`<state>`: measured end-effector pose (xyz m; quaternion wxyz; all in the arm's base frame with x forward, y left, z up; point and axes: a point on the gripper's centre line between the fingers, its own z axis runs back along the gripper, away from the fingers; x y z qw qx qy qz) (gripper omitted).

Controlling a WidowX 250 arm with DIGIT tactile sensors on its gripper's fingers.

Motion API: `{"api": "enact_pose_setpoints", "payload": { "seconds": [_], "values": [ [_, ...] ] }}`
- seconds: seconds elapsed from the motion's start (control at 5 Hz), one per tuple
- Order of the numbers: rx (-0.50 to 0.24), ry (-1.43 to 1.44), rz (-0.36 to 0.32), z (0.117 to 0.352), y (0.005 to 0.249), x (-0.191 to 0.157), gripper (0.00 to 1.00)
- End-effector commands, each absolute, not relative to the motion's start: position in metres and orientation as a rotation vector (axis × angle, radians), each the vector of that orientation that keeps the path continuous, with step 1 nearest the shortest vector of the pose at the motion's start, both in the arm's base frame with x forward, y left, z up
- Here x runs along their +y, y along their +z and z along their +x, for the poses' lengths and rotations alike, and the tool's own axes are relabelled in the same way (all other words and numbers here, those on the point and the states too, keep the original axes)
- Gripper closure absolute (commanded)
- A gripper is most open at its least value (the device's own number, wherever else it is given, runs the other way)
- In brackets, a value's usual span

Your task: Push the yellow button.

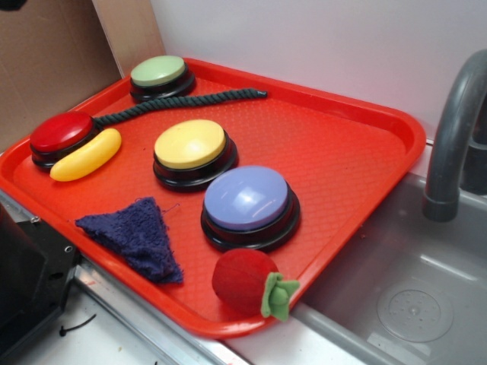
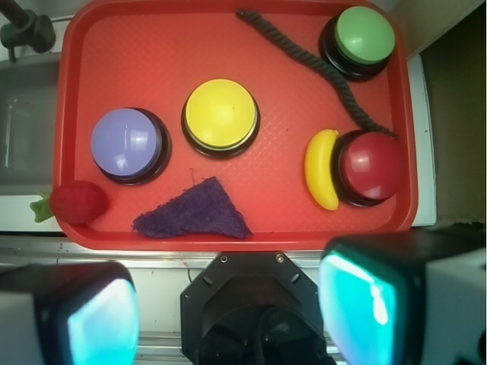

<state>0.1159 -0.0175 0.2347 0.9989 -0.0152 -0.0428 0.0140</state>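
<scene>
The yellow button [image 1: 190, 144] stands near the middle of the red tray [image 1: 365, 106], its domed top on a black base. From above in the wrist view the yellow button [image 2: 221, 114] lies well ahead of my gripper [image 2: 228, 304]. The gripper is open, its two cyan-padded fingers [image 2: 99, 323] wide apart at the bottom of the frame, with nothing between them. It hangs high above the tray's near rim [image 2: 228, 237] and touches nothing. The exterior view does not show the gripper.
On the tray are a blue button [image 1: 247, 199], a green button [image 1: 158, 71], a red button [image 1: 61, 131], a yellow banana toy [image 1: 86, 155], a dark rope [image 1: 183, 103], a purple cloth [image 1: 137, 236] and a red strawberry toy [image 1: 245, 281]. A sink [image 1: 411, 304] with a faucet [image 1: 456, 129] lies to the right.
</scene>
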Motion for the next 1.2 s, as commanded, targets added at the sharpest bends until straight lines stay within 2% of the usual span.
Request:
{"api": "enact_pose_setpoints", "payload": {
  "seconds": [0.0,0.2,0.4,0.6,0.8,1.0],
  "values": [
    [-0.086,0.028,-0.03,0.116,0.235,-0.018,0.0],
    [-0.134,0.029,0.023,0.157,0.207,-0.002,0.0],
    [-0.191,-0.06,-0.03,0.188,0.18,0.001,0.0],
    [-0.155,-0.06,0.005,0.211,0.148,0.014,0.0],
    [-0.1,-0.085,0.041,0.22,0.116,0.013,0.0],
    [-0.066,-0.114,0.042,0.224,0.085,-0.001,0.0]
  ]
}}
